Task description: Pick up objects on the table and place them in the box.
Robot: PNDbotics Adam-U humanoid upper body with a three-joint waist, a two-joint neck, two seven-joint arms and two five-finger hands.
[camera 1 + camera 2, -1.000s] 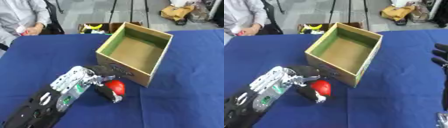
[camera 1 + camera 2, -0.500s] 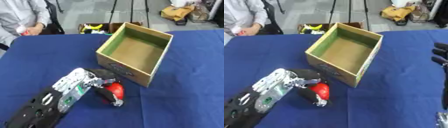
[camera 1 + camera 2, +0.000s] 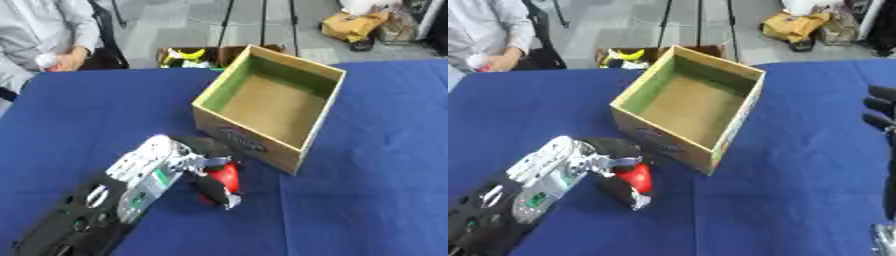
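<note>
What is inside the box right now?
Nothing can be seen inside the box: its brown floor and green inner walls are bare. The near wall hides a strip of floor behind it. The red object is outside, in the left robot hand.

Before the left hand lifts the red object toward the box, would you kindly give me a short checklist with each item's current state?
1. Left hand curled round the red object: ok.
2. Red object clear of the blue table: cannot tell; it sits low, near the cloth.
3. Box open and upright: ok.
4. Box interior free of contents: ok, only its brown floor shows.
5. Path from object to box unobstructed: ok, nothing between them.
6. Right hand out of the way: ok, at the right edge.
</note>
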